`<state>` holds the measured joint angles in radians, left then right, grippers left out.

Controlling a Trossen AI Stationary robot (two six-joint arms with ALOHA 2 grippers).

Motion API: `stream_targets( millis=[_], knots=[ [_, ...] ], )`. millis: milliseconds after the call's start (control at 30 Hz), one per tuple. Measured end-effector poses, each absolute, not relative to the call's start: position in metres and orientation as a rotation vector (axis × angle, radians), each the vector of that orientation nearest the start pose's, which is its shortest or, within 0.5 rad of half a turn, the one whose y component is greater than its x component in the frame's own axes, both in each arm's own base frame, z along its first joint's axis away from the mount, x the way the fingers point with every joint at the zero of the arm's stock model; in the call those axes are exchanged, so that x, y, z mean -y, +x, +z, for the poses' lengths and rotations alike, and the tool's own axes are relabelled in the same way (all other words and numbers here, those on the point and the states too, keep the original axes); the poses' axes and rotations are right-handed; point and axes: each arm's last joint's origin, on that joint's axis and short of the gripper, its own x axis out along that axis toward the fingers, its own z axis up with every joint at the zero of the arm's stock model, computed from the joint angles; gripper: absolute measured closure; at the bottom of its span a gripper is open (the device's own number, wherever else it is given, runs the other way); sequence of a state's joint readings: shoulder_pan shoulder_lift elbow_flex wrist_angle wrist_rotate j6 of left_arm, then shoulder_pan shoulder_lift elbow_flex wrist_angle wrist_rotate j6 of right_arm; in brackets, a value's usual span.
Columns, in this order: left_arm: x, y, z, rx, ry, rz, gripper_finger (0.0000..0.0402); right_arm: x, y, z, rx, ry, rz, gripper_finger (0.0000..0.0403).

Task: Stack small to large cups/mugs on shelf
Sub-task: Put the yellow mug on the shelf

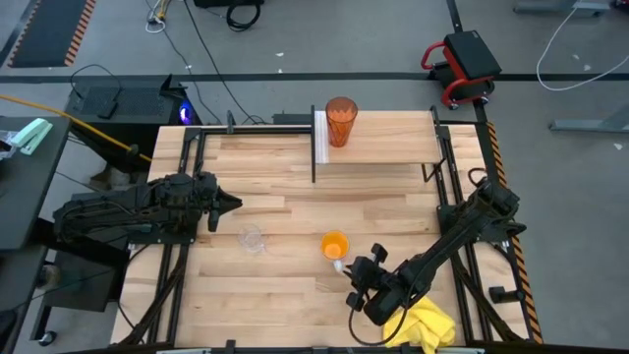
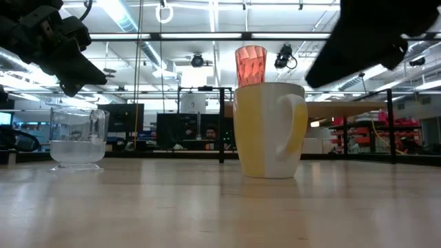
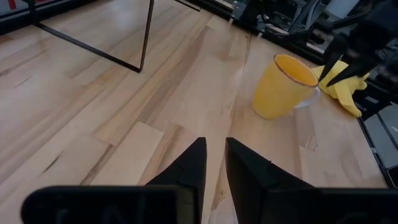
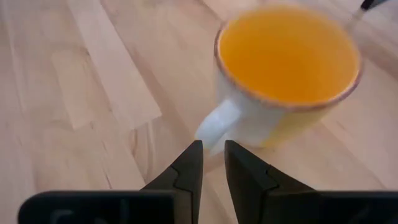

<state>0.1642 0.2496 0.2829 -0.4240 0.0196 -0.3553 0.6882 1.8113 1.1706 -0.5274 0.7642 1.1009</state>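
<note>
Nearest, we see the right gripper (image 4: 211, 158) just before the handle of the orange mug (image 4: 283, 74), fingers narrowly parted, gripping nothing. The left gripper (image 3: 213, 163), likewise slightly parted, hovers by the clear glass (image 1: 253, 239). Farthest, the tumbler (image 1: 340, 121) stands on the shelf (image 1: 393, 138).

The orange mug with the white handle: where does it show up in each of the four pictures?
High view: orange mug stands low of centre on the tabletop.
Low view: centre foreground, handle to the picture's right.
Left wrist view: upper right.
Right wrist view: fills the upper right, handle toward the right hand.
Shared landmark: the yellow cloth lies beyond the mug in the left wrist view too.
</note>
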Motion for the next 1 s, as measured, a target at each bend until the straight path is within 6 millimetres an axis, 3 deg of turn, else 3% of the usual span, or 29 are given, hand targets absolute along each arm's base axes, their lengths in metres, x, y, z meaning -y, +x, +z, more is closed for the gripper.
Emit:
stream_targets(
  millis=[233,400,500,600,733,1000],
  knots=[
    [-0.015,0.095,0.2,-0.36,-0.386,0.211,0.0334,-0.185,0.273,0.243,-0.586,0.375,-0.446,0.0328],
    [-0.015,0.095,0.2,-0.36,-0.386,0.211,0.0339,-0.144,0.262,0.297,-0.567,0.564,-0.341,0.0328],
    [-0.015,0.095,0.2,-0.36,-0.386,0.21,0.0338,-0.118,0.259,0.316,-0.548,0.639,-0.331,0.0328],
    [-0.015,0.095,0.2,-0.36,-0.386,0.211,0.0335,-0.096,0.26,0.322,-0.568,0.661,-0.329,0.0328],
    [-0.015,0.095,0.2,-0.36,-0.386,0.211,0.0331,-0.078,0.269,0.316,-0.624,0.668,-0.336,0.0328],
    [-0.015,0.095,0.2,-0.36,-0.386,0.211,0.0338,-0.083,0.297,0.298,-0.76,0.597,-0.276,0.0328]
  ],
)
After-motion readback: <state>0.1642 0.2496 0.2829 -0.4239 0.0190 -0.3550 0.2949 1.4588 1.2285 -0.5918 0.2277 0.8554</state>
